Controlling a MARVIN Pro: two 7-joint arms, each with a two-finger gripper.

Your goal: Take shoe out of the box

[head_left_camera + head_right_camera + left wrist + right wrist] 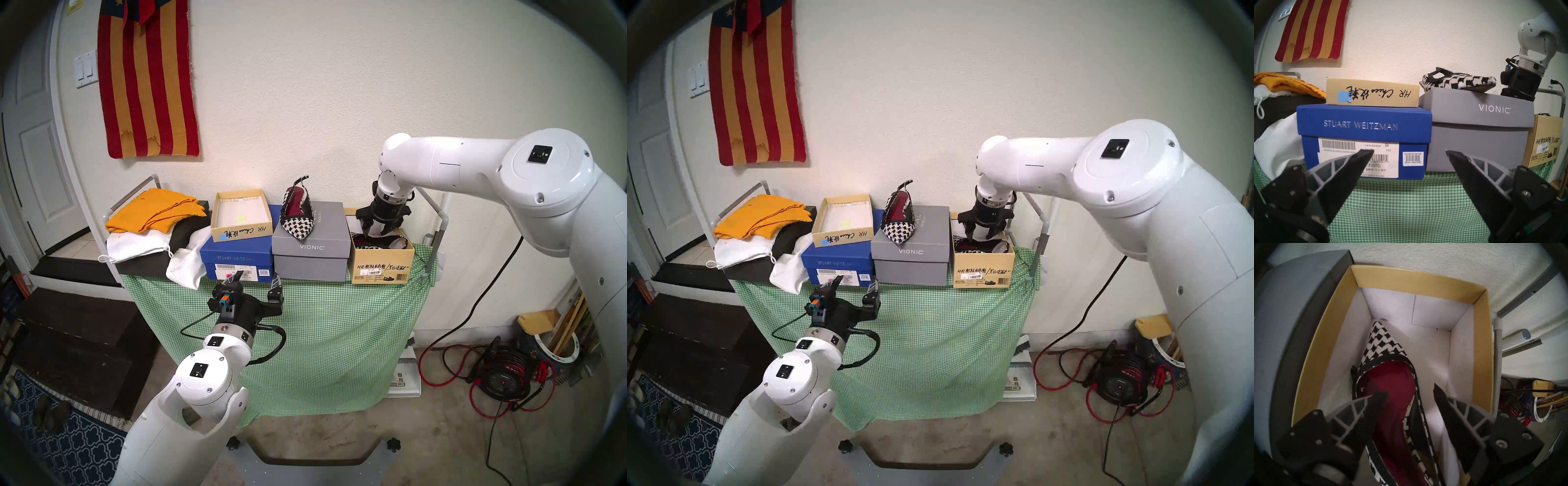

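Head views: right hand [374,231] dipped into the tan box [383,264] at 3 o'clock on the green-checked surface [305,305]; left hand [257,283] released, idle at 7 o'clock.

Left wrist view: the tan box's front visible at 3 o'clock.

Right wrist view: shoe [1390,372] lying in the box, toe toward 12 o'clock; fingers [1373,399] straddling the side wall at 6 o'clock, not clenched yet. Probably light, stiff-soled, thin-edged: best pinched at that rim.
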